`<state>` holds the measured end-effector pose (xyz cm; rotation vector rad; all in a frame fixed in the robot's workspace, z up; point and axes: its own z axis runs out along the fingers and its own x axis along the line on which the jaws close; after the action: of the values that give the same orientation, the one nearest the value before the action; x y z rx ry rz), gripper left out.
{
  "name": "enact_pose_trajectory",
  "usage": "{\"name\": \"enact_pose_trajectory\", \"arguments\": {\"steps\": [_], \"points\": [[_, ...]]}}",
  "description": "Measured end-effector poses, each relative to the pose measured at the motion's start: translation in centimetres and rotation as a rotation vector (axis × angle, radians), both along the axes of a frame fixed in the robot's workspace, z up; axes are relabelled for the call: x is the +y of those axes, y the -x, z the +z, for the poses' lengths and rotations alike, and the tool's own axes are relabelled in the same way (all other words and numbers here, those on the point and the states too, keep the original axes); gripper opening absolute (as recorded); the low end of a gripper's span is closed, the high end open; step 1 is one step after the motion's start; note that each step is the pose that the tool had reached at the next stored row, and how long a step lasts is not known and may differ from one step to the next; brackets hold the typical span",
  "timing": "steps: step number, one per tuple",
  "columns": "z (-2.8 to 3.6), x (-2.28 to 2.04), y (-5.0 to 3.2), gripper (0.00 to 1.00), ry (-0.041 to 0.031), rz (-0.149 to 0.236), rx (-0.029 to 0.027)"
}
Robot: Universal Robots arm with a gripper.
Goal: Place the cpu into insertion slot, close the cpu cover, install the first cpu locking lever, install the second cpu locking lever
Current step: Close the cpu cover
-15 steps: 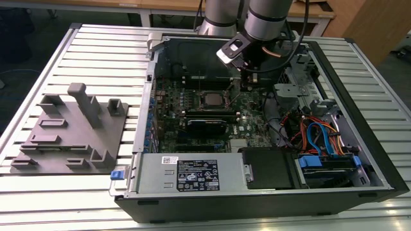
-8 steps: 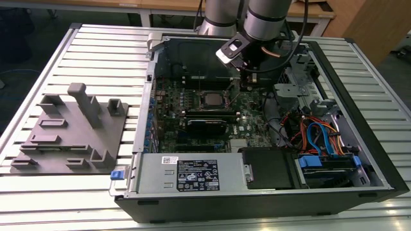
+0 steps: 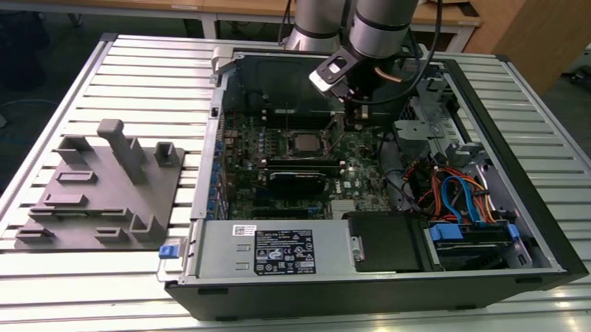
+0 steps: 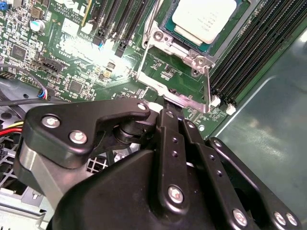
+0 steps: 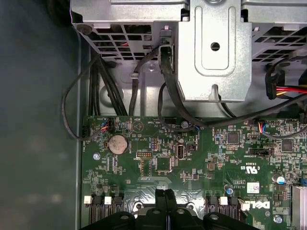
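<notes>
The cpu (image 4: 204, 19), with its silvery top, lies in the insertion slot (image 3: 304, 142) on the green board inside the open computer case. The silver cpu cover (image 4: 175, 46) stands open beside it, and the chip lies uncovered. A thin metal locking lever (image 4: 208, 86) runs along one side of the socket. My gripper (image 4: 165, 101) is shut, its black fingertips (image 5: 165, 194) pressed together with nothing seen between them. The tips sit at the socket frame's edge. In the exterior view the gripper (image 3: 355, 119) hangs just to the right of the socket.
Long black memory slots (image 4: 254, 52) flank the socket. A black card (image 3: 295, 181) lies nearer the front. Cables (image 3: 452, 194) and a drive cage fill the case's right side in the exterior view. A metal bracket (image 5: 213, 52) stands beyond the board. A grey fixture plate (image 3: 93, 187) sits outside the case.
</notes>
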<state>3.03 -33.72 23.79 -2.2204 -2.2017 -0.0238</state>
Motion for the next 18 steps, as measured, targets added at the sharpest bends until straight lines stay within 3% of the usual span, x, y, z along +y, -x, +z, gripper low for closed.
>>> {"name": "enact_pose_trajectory", "arguments": {"steps": [12, 18], "points": [[-0.01, 0.00, 0.20, 0.11, 0.0000, 0.000, 0.0000], [-0.01, 0.00, 0.68, 0.11, 0.0000, 0.000, 0.0000]]}}
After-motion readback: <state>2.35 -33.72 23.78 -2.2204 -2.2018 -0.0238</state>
